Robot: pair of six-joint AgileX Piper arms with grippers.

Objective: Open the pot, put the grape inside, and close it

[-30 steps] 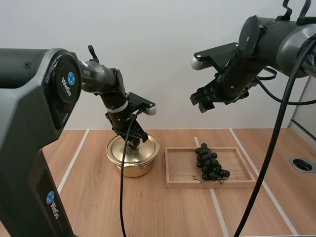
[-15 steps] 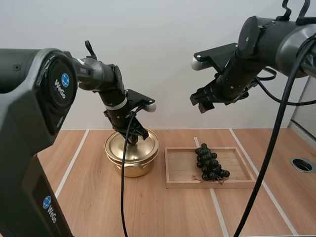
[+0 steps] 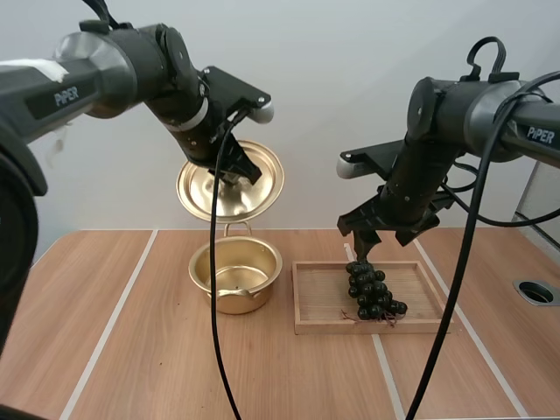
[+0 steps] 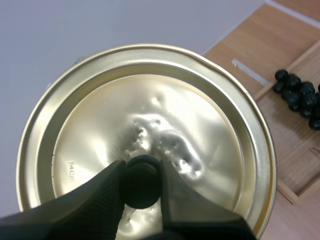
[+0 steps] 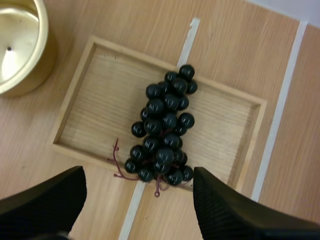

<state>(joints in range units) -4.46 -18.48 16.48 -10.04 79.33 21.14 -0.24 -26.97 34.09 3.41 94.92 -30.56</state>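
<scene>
The lid (image 3: 206, 188) is held high over the open pot (image 3: 236, 297) by the left gripper (image 3: 238, 171), tilted; in the left wrist view its black knob (image 4: 142, 182) is seen pinched by the fingers (image 4: 100, 200). The grapes (image 3: 372, 289) are laid in the wooden tray (image 3: 324, 293), long way running far to near. The right gripper (image 3: 367, 245) is held above them, fingers wide apart.

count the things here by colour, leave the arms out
gold: 2, the pot and its lid
black: 1, the bunch of grapes
wood: 1, the tray
total: 4
</scene>
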